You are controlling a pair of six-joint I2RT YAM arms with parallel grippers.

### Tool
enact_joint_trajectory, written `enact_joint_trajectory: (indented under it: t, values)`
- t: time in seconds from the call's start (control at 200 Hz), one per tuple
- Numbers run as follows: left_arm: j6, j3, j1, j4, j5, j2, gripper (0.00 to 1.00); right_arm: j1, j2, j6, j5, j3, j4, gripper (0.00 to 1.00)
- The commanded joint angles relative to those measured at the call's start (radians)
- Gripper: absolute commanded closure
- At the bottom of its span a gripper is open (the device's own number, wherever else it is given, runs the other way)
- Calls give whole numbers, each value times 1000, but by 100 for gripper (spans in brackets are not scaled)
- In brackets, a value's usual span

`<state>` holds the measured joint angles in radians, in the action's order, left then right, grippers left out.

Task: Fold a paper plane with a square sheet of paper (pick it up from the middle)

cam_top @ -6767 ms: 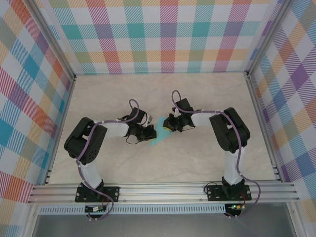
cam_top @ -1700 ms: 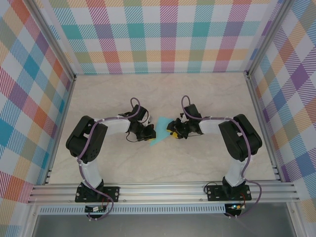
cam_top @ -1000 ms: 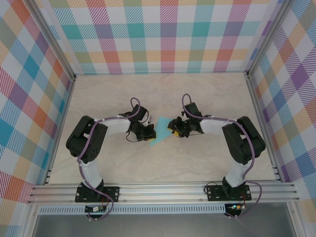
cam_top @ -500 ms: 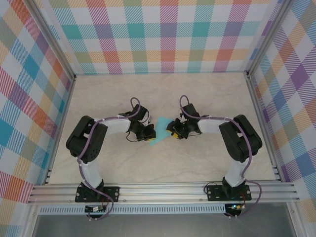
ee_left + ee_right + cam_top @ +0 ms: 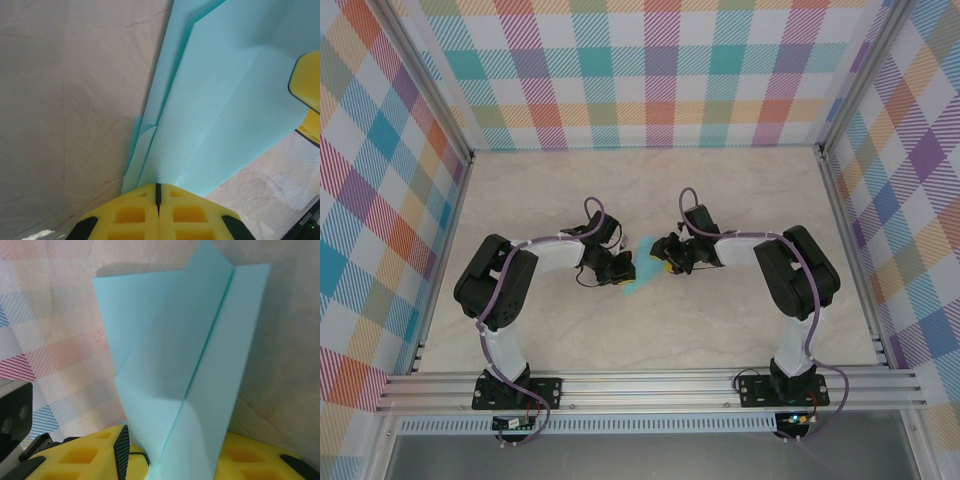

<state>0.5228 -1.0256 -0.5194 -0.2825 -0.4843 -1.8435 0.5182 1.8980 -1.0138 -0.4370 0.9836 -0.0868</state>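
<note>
Dead centre of the counter [image 5: 560,335], both arms are nose to nose over the paper plane [image 5: 636,283]. It is half made at this point: a turquoise sheet with a long crease and layered flaps. The left end effector [image 5: 620,268] comes in from the paper's 9 o'clock side. On its own camera the left end effector [image 5: 157,192] has its yellow pads pressed flat together, with the paper plane [image 5: 225,100] held down under their tips near its narrow end and fanning away toward 1 o'clock. Over at 3 o'clock sits the right end effector [image 5: 665,262]. On the wrist view, the right end effector [image 5: 172,455] has its jaws partly apart, straddling the paper plane [image 5: 200,365], which stands up between them without being visibly clamped.

This looks like a mid-fold step, a wing or centre crease being set. Next, I'd say, the right needs to close on the flap or press along the crease while the left anchors it. Any tug risks tearing or skewing the fold.
</note>
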Motion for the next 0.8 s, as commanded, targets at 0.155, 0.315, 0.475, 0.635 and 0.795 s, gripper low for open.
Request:
enact_joint_trajectory:
  t: [0.155, 0.315, 0.475, 0.635, 0.795]
  values:
    - [54, -7, 10, 35, -27, 30, 94, 15, 44, 14, -49, 28, -107, 65]
    - [72, -3, 12, 54, -37, 45, 94, 26, 68, 29, -48, 37, -127, 70]
    - [81, 5, 12, 56, -33, 78, 93, 29, 65, 47, -34, 37, -127, 80]
    - [83, 28, 12, 54, -12, 138, 89, 28, 31, 103, -19, 68, -40, 91]
    - [79, 71, 12, 35, 44, 257, 84, 29, -45, 215, 45, 129, 175, 94]
